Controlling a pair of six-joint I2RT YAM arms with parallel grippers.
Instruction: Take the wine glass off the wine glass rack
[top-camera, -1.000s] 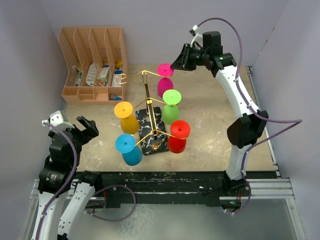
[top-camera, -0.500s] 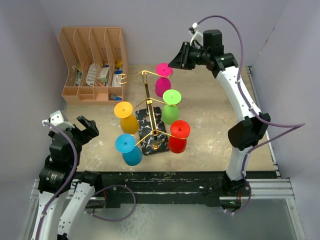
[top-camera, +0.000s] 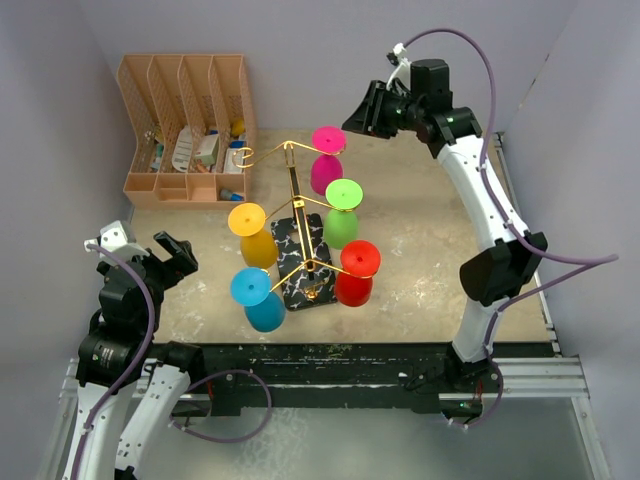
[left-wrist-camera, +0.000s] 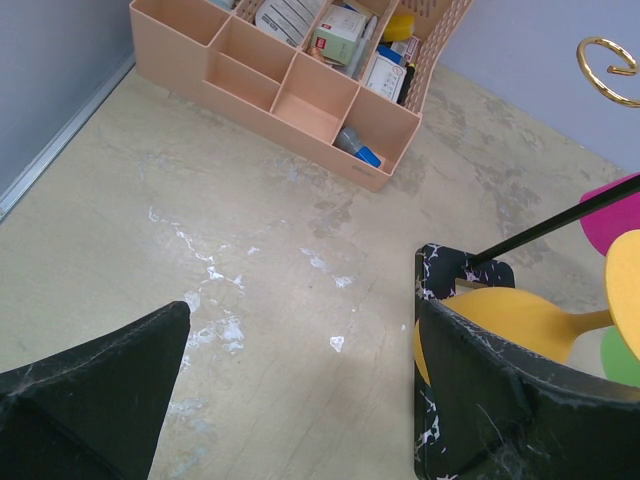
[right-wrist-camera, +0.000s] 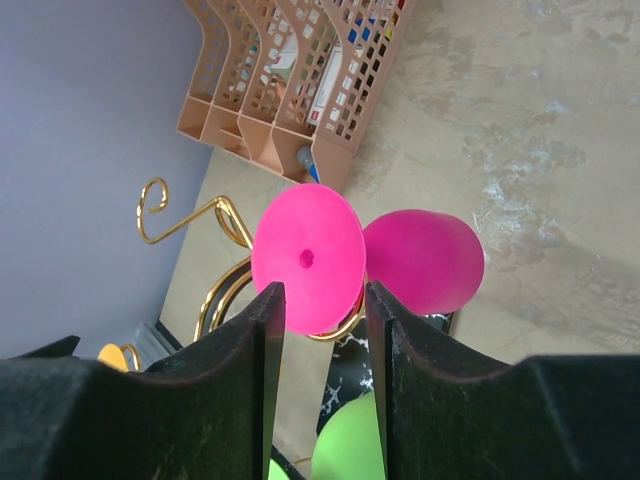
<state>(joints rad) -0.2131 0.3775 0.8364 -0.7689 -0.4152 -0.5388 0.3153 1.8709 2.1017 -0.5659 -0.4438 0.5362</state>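
Right gripper (top-camera: 352, 122): raised at the far side of the desk (top-camera: 430, 230), above and to the right of the rack's top and pointing down toward it. In the wrist view (right-wrist-camera: 318, 300) its fingers stand a modest gap apart with nothing between them.

Left gripper (top-camera: 172, 255): held raised at the left, well apart from the rack. Its fingers are spread wide (left-wrist-camera: 305, 300) and empty.

Wine glass rack (top-camera: 293, 195): gold wire pole standing upright on a black veined base near the desk's middle, with arms ending in curled hooks (one curl shows in the right wrist view (right-wrist-camera: 155, 195)).

Magenta wine glass (top-camera: 328, 160): hangs from the far arm of the rack with its long axis roughly vertical, round foot uppermost and bowl below, mouth downward. In the right wrist view its foot disc (right-wrist-camera: 308, 258) sits in line with the gap between the fingers, with the bowl just to its right. The gripper does not touch the glass.

Other glasses, hung the same way:
- green wine glass (top-camera: 342, 215), right of the pole
- red wine glass (top-camera: 356, 275), near right
- yellow wine glass (top-camera: 252, 235), left
- blue wine glass (top-camera: 258, 298), near left

Peach organiser (top-camera: 185, 110): far left corner, with small items in its slots.
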